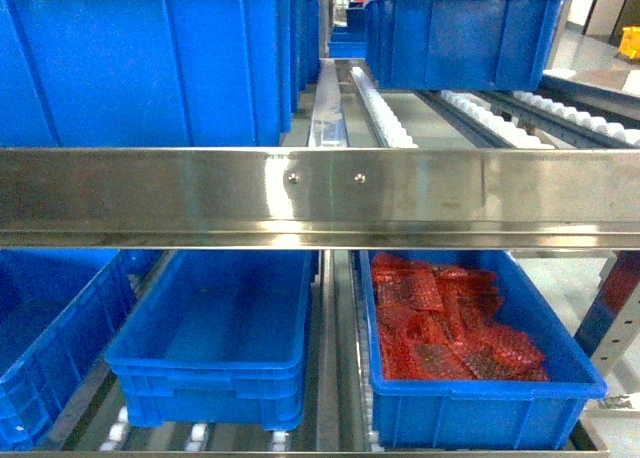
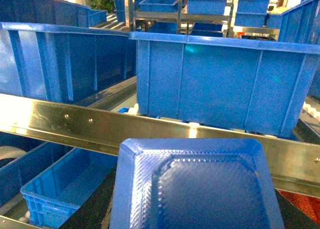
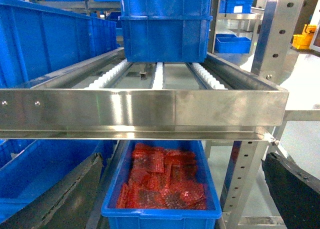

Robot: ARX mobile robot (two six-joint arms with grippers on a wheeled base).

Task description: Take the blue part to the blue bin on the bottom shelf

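Blue part (image 2: 195, 189) looks clamped in left pincer (image 2: 196, 211), higher than blue bin (image 1: 210, 388) on bottom shelf (image 1: 338, 378). Right pincer (image 3: 181, 161) spread, empty. Carry step in hand. Next you must pass under steel rail (image 1: 320, 198) above blue bin and stop over blue bin, not over red-bag crate (image 1: 480, 413) right of it.

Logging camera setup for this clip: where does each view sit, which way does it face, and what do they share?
Head: level with the steel front rail, facing the rack; empty bright-blue plastic crate below; no robot body visible.
Left wrist: in front of that rail, facing the rack; a blue embossed square object fills the foreground, tool unclear.
Right wrist: right of centre, facing the rack; dark tool fingers at the edges.
Shared: head and right wrist both show the crate of red mesh bags.
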